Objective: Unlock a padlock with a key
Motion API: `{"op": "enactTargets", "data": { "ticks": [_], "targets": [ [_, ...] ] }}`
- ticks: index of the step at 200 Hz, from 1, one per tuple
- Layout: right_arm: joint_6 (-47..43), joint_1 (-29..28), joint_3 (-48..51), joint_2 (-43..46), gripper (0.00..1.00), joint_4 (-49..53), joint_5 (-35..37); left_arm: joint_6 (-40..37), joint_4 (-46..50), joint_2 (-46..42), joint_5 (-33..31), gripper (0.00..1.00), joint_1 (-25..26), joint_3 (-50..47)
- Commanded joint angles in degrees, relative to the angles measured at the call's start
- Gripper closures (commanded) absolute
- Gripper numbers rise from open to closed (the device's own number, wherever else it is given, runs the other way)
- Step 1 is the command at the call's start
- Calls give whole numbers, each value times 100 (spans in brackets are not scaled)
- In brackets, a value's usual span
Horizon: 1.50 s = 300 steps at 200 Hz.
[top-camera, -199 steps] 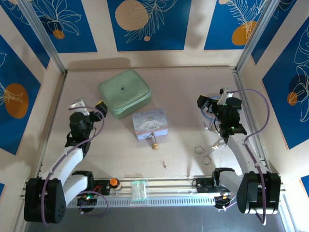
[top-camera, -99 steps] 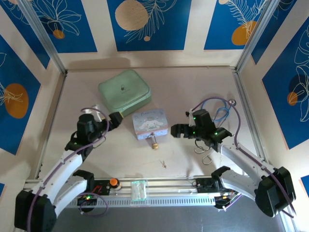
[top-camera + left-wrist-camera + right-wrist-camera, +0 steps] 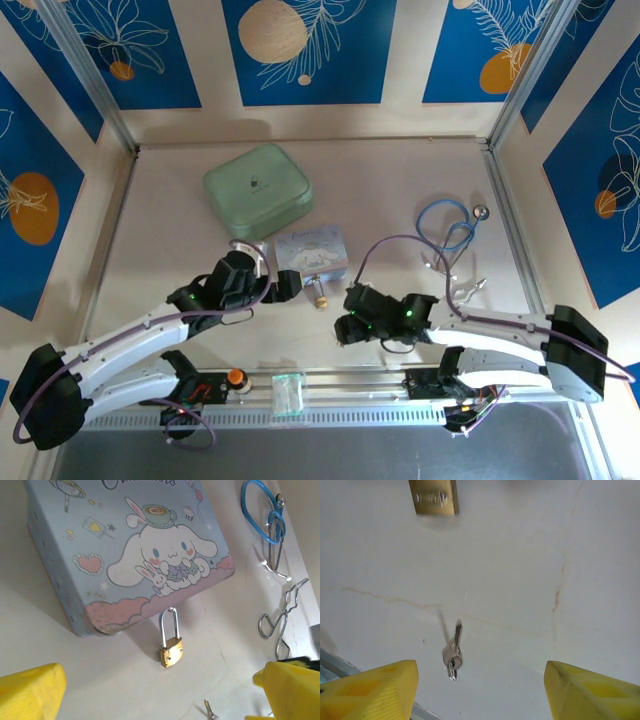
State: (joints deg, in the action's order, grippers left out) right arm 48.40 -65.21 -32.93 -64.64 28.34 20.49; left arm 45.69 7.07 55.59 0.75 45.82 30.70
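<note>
Having swung inward, right jaws straddle key [image 3: 452, 652]

The tin [image 3: 312, 255] sits in the middle of the table [image 3: 400, 180], with the case [image 3: 258, 190] just behind it to the left. The padlock [image 3: 170, 652] lies flat just beside the tin's near edge, and the key [image 3: 453, 655] lies nearer still. Well to the right, the stethoscope [image 3: 445, 222] lies behind the metal tongs [image 3: 465, 290].

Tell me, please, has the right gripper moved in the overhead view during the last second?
Yes. The right gripper has swung left and nearer, from beside the blue stethoscope to just right of the padlock.
</note>
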Motion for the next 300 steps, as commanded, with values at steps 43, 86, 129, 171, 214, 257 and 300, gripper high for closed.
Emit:
{"op": "enactTargets", "data": {
  "ticks": [43, 86, 129, 171, 214, 257, 300],
  "targets": [
    [748, -997, -805, -1464, 45, 447, 1098, 593, 65, -283, -394, 1, 238, -339],
    [964, -1195, -1038, -1967, 54, 546, 1077, 643, 96, -468, -493, 1, 243, -451],
    [1096, -1371, -1127, -2113, 65, 727, 1016, 745, 31, -511, -462, 2, 243, -572],
    [936, -1374, -1075, -2262, 75, 462, 956, 871, -173, -506, -497, 2, 243, -738],
    [833, -1214, -952, -2404, 76, 251, 814, 906, -136, -540, -497, 2, 243, -785],
    [476, -1004, -628, -2128, 96, -171, 529, 906, -212, -569, -532, 4, 247, -810],
    [-111, -561, -199, -1309, 100, -405, 251, 1071, -599, -435, -261, 16, 244, -871]
  ]
}}
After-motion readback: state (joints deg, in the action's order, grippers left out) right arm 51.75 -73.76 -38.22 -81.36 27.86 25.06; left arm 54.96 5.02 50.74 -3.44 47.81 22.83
